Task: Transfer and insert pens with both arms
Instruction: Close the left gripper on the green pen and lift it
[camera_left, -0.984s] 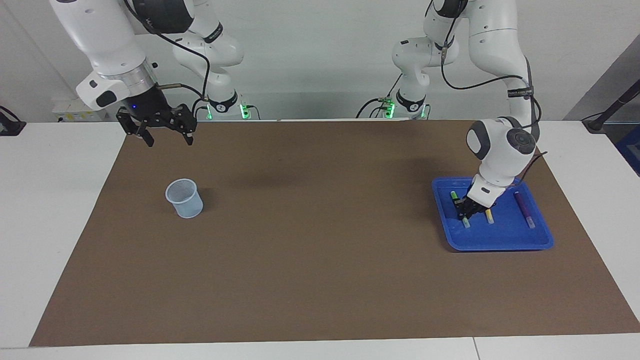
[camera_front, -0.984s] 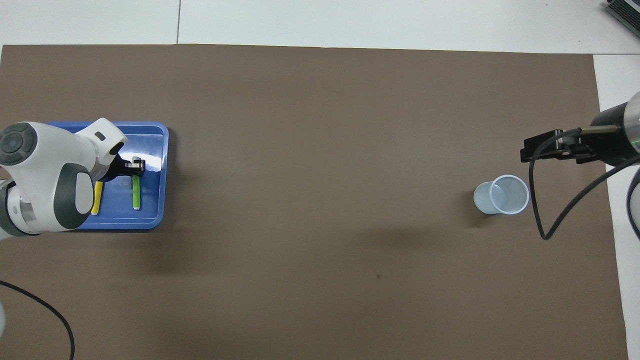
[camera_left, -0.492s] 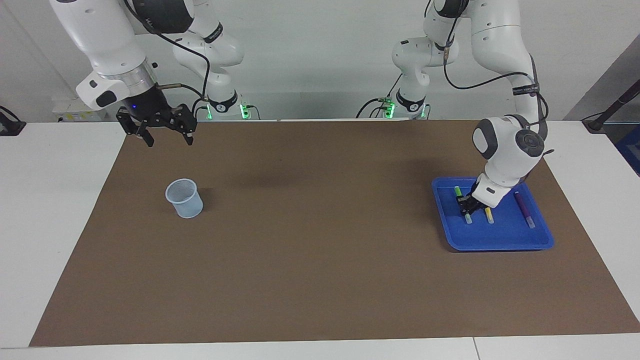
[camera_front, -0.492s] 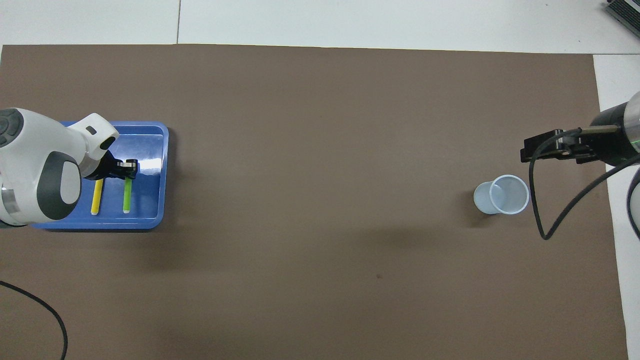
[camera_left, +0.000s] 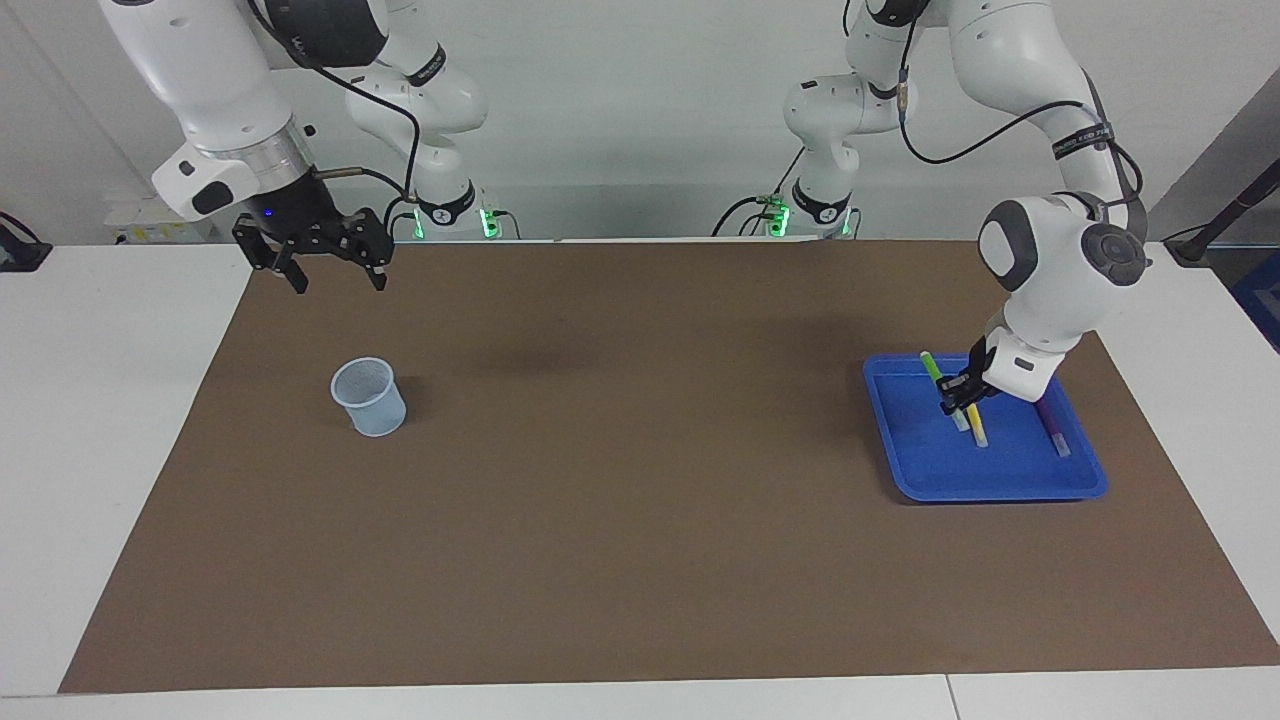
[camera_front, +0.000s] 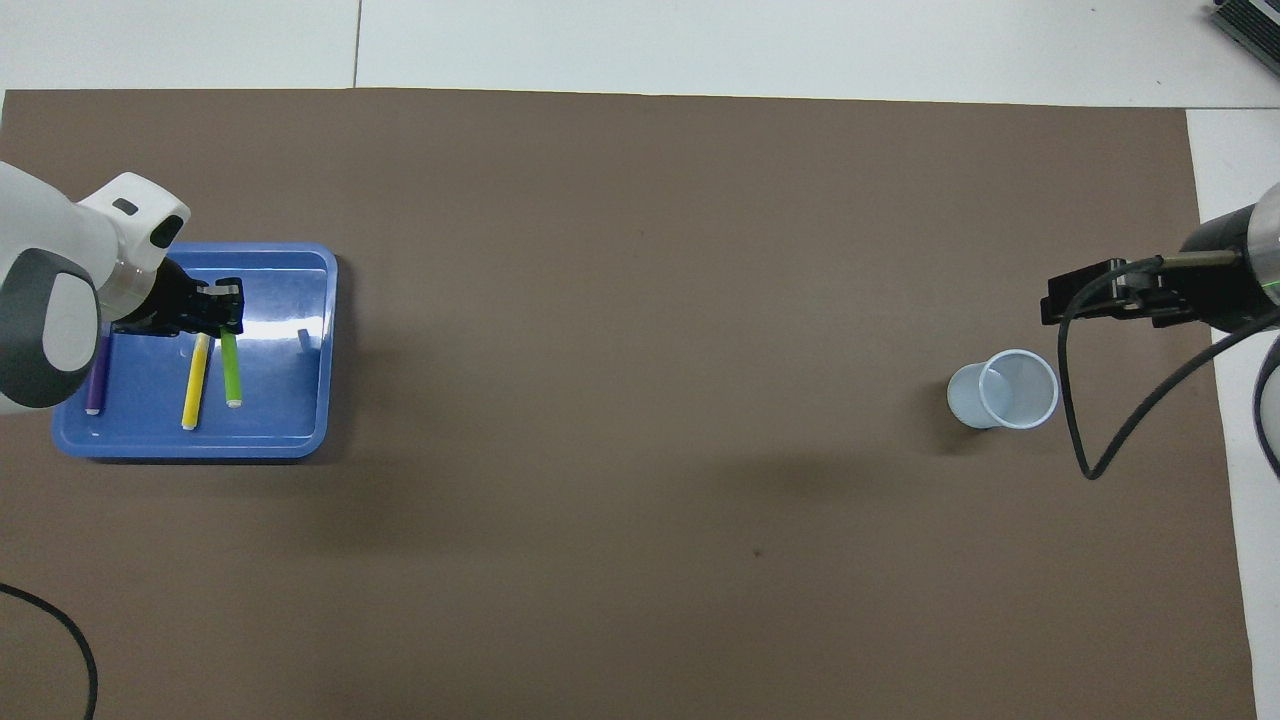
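Lifting the green pen off the blue tray, the left pincer was closed on it (first of three). The yellow pen and purple pen lay in the tray. The cup held nothing; the right pincer waited open near it.

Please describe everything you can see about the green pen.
The green pen is a slim, plastic-looking marker with a bright green body and a pale whitish end. The left gripper is shut on it near that pale end and holds it tilted, green end up, over the blue tray. The yellow pen lies in the tray just beside it.
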